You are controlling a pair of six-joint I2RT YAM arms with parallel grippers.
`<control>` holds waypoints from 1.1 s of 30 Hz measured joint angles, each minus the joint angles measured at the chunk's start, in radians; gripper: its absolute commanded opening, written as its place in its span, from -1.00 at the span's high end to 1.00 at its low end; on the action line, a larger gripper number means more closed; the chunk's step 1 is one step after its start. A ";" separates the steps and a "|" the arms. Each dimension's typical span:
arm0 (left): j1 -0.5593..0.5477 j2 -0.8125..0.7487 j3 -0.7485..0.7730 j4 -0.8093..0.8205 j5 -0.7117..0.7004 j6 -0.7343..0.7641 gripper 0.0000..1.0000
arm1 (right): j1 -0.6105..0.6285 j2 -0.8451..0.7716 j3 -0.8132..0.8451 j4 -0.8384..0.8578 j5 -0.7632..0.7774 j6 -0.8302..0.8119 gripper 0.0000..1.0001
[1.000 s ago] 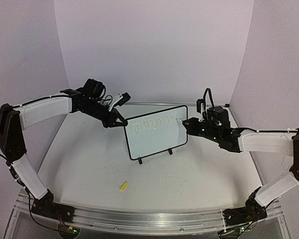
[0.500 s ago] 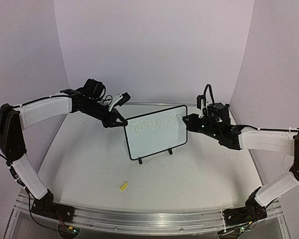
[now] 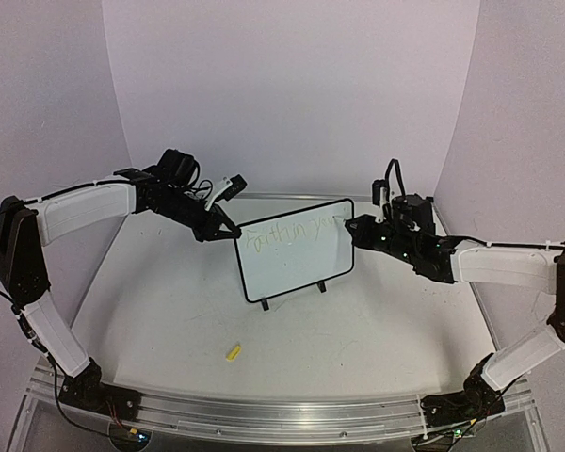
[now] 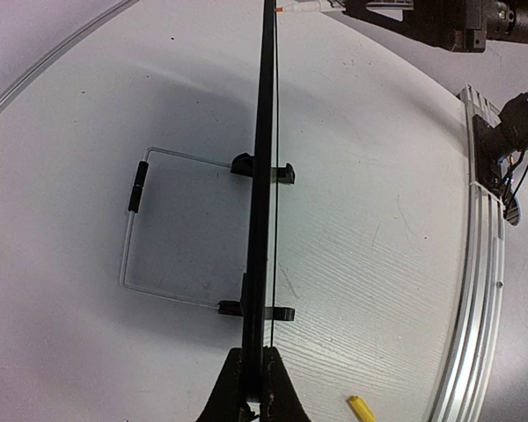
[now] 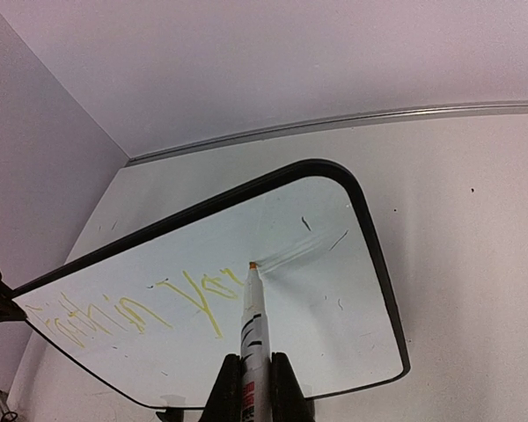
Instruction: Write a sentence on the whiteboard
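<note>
- Top external: the small white rectangular whiteboard with a thin black frame (image 3: 297, 264) stands at centre frame on the white table (image 3: 160, 301). The faint yellow-green handwritten sentence (image 3: 287, 233) runs along its top. The left gripper (image 3: 228, 231) is clamped on its upper-left corner. The right gripper (image 3: 351, 229) is just beside the upper-right corner. A small yellow piece (image 3: 233, 353) lies lower left.
- Left wrist: the board shows edge-on as a vertical line, pinched at the bottom of the frame.
- Right wrist: the jaws are clenched on a white marker pen (image 5: 252, 325) at bottom centre. Its tip is at the board; I cannot tell whether they touch.

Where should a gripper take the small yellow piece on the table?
Across its narrow width at mid-length, coming straight down. The yellow piece lies flat on the table, long axis slanted, nothing beside it, so probably only a top-down pinch fits.
</note>
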 measured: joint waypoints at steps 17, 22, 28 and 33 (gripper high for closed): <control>0.000 0.000 0.000 0.000 0.000 0.000 1.00 | 0.000 0.000 -0.038 -0.005 0.031 0.019 1.00; 0.000 0.000 0.000 0.000 0.000 0.001 1.00 | 0.000 -0.015 -0.038 -0.007 0.038 0.018 1.00; 0.000 0.000 0.000 0.000 -0.001 0.006 1.00 | 0.000 -0.086 -0.051 0.003 0.026 0.006 1.00; 0.000 0.000 0.000 0.000 -0.001 0.006 1.00 | 0.000 -0.096 -0.051 0.016 0.019 0.003 1.00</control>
